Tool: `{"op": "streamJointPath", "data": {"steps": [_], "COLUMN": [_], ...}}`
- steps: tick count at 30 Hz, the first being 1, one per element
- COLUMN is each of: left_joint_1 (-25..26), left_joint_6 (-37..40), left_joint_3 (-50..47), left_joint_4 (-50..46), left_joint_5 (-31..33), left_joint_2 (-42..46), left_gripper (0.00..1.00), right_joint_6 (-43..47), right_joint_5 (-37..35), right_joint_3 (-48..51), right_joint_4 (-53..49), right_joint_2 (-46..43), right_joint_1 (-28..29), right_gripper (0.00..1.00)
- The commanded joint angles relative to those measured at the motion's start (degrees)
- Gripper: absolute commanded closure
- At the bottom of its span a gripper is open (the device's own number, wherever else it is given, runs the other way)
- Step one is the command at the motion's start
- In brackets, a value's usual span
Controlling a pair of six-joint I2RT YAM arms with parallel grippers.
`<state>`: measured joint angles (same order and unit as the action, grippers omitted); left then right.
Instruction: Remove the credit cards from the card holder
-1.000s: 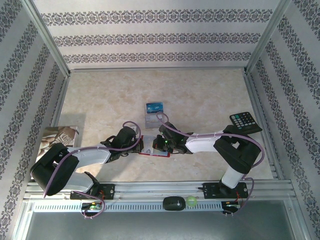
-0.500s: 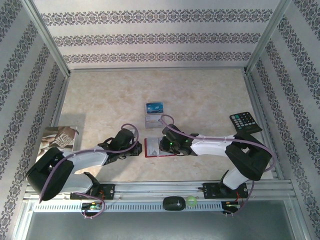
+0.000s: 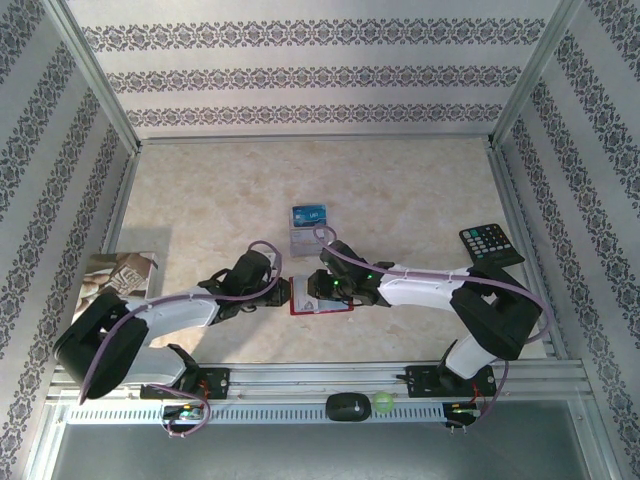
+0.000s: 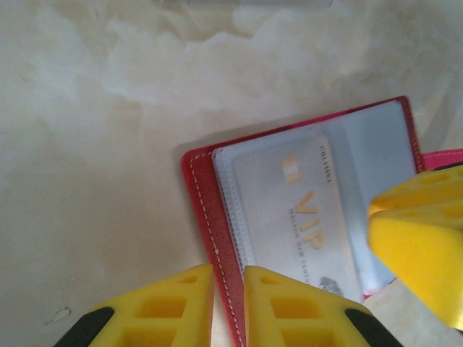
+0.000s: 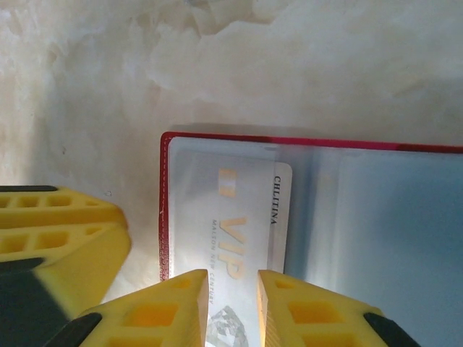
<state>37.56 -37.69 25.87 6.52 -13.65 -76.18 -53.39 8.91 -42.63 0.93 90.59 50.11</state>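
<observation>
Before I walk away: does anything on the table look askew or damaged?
Nothing stands out. The card holder lies open and flat, a VIP card in its clear sleeve; a blue card and a silver card lie neatly beyond it.

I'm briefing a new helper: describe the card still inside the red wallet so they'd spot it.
Front and centre on the marbled table, the red card holder lies open. Under its clear sleeve sits a pale card with gold VIP lettering, unlike the bare blue card and grey card beyond it.
</observation>
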Motion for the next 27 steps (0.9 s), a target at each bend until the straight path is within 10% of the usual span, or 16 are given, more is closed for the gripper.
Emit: {"op": "streamJointPath", "data": {"steps": [1, 27], "left_joint_1": [0.8, 3.1], "left_joint_6": [0.3, -1.8], "left_joint_3": [1.0, -1.7], "left_joint_4": [4.5, 3.5], "left_joint_5": [-2.6, -0.4], "left_joint_2": [-0.9, -4.2], "left_gripper": [0.80, 0.83], "right_joint_6": [-1.6, -4.5], "right_joint_5": [0.7, 3.1], "right_joint_3": [2.0, 6.2], "right_joint_4": [1.2, 4.4], "right_joint_2": [-0.5, -0.8], "right_joint_1": [-0.3, -1.9], "right_gripper": [0.76, 0.82]}}
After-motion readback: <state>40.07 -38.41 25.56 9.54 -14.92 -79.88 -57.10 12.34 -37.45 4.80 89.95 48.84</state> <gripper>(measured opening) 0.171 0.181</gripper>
